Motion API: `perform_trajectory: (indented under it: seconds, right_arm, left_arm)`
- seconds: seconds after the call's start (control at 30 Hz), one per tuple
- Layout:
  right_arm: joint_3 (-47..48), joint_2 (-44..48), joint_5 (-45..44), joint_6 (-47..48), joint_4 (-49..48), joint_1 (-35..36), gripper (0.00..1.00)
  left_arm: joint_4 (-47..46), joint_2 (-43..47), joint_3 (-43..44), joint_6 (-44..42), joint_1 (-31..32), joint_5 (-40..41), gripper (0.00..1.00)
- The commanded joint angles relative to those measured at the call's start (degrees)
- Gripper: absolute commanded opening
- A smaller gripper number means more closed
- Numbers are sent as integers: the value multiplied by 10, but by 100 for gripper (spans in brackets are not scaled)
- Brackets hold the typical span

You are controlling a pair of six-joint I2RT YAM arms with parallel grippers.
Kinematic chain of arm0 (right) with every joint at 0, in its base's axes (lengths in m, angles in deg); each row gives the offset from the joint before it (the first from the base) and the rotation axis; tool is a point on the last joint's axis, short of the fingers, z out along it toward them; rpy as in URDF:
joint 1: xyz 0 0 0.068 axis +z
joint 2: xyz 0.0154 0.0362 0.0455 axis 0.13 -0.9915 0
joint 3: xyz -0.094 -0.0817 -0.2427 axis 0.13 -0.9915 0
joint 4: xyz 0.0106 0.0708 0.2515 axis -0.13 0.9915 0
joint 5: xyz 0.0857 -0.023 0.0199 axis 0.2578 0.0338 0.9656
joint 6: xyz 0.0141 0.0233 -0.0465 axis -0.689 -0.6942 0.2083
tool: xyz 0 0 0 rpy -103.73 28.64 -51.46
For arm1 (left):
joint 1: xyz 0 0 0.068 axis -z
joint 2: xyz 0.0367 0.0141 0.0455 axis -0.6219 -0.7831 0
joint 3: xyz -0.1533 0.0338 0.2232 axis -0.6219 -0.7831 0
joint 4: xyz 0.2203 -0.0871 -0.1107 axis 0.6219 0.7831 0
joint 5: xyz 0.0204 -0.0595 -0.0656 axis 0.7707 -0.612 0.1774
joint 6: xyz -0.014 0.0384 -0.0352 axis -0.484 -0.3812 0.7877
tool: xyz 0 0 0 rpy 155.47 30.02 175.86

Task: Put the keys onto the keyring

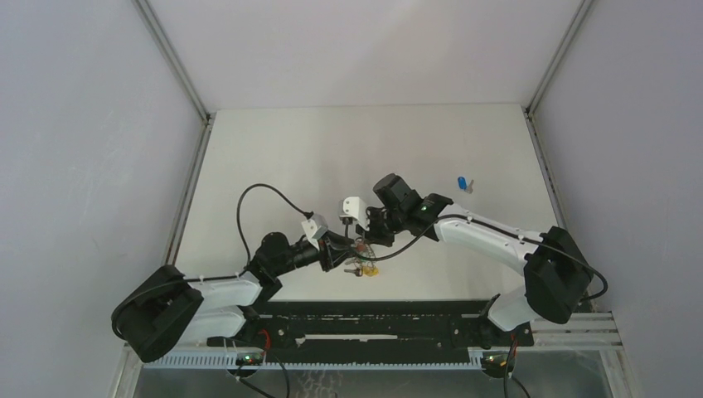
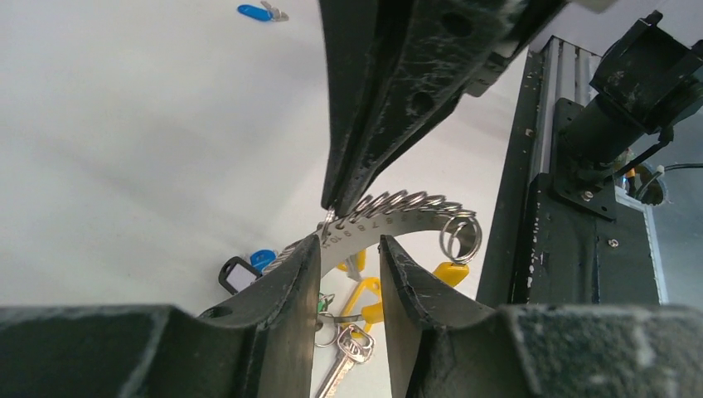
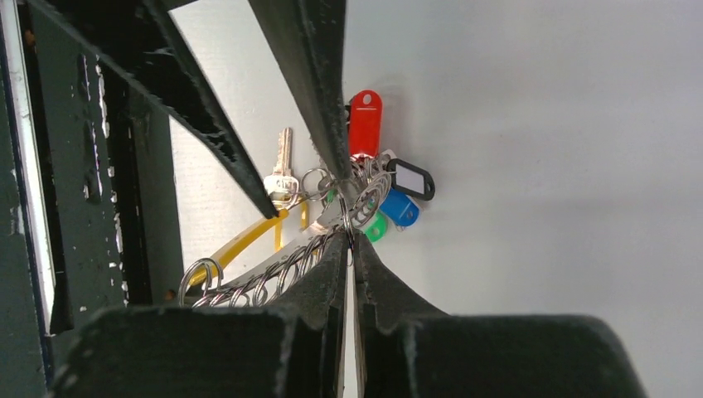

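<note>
The keyring point(image 1: 362, 267) is a curved, numbered metal plate point(image 2: 390, 224) carrying several split rings, with a silver key point(image 2: 348, 356) and yellow, red, green, blue and black tags hanging from it. My right gripper point(image 3: 348, 236) is shut on a ring at the plate's end, also seen from the left wrist point(image 2: 332, 207). My left gripper point(image 2: 348, 245) is open, its fingers both on the near side of the plate without pinching it. A blue-capped key point(image 1: 463, 183) lies alone on the table at the far right, and appears again in the left wrist view point(image 2: 253, 12).
The black rail point(image 2: 564, 207) of the arm mount runs close in front of the keyring, at the table's near edge. The left arm's black cable point(image 1: 249, 199) loops above the table. Enclosure walls stand on both sides.
</note>
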Motion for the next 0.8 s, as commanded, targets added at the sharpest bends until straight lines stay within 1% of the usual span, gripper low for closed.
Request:
perform_trajectory:
  seconds: [0.0,0.07,0.23,0.3,0.4,0.53,0.77]
  right_arm:
    - [32,11,-40,-5,38,19,0]
    - [39,24,-72,-14,43,23,0]
    - [40,64,-169,-15,17,23,0]
    - [40,65,-213,-14,9,26,0]
    - [42,50,-240,-9,13,36,0]
    - [41,14,-224,-16,24,46,0]
    - [39,-25,-118,-19,30,40,0]
  left_arm:
    - [-28,-14,-1,18,-3,11,37]
    - [-32,-14,1,19,-3,12,37]
    - [-19,-1,6,12,-8,35,37]
    - [0,3,15,7,-11,46,37]
    - [6,4,19,4,-15,52,37]
    - [6,-3,17,4,-18,56,37]
    - [-46,-39,5,15,-20,44,37]
